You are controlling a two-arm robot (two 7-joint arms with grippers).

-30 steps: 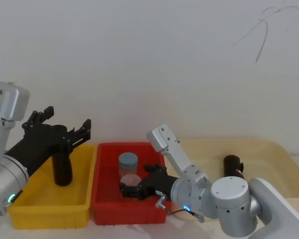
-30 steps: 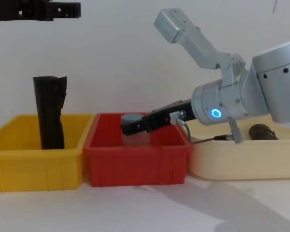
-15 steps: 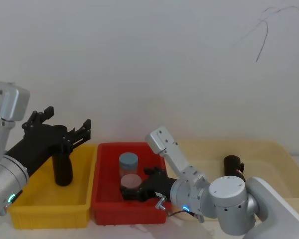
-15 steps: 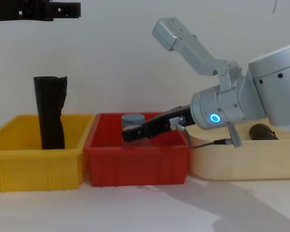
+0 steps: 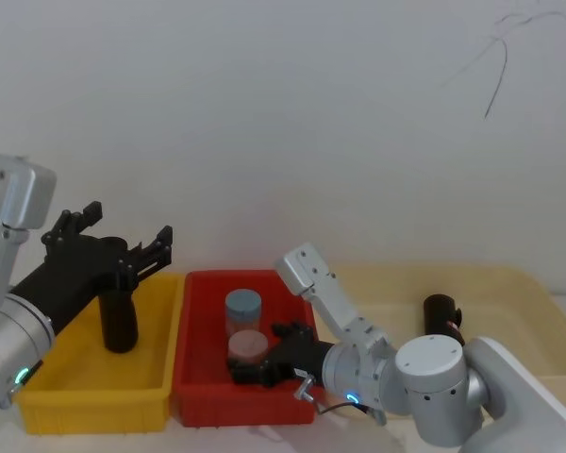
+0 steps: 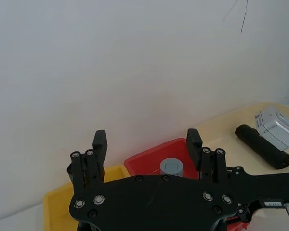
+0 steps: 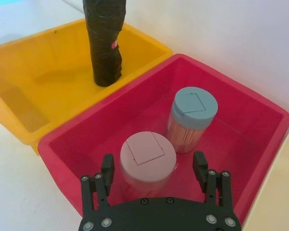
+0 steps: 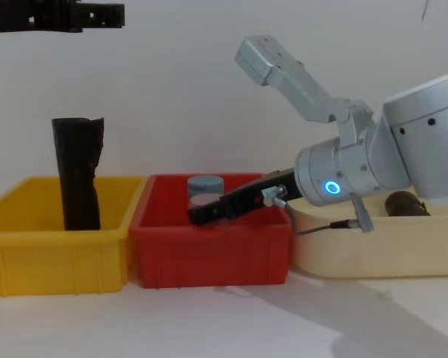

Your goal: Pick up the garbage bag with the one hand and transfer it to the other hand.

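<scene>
My right hand [image 7: 153, 175] hangs spread around the pink jar [image 7: 147, 159]; left hand [image 5: 108, 247] released above yellow bin [image 5: 156, 396]. Bag [image 5: 441, 317] stands in yellow bin: I'd redirect there.

- The right gripper [image 7: 155, 169] sits low over the red bin [image 7: 260, 144], fingers spread apart, holding nothing.
- Between the fingers [image 7: 107, 166] stands a pink-lidded jar [image 7: 148, 159], inside the red bin near its front wall; whether the fingers touch it cannot be told.
- A blue-lidded jar [image 7: 192, 118] stands upright just beyond the pink one, in the same bin.
- A yellow bin [image 7: 24, 96] lies beside the red bin, their walls touching.
- A tall black roll [image 7: 106, 43] stands upright in the yellow bin, near its far wall.
</scene>
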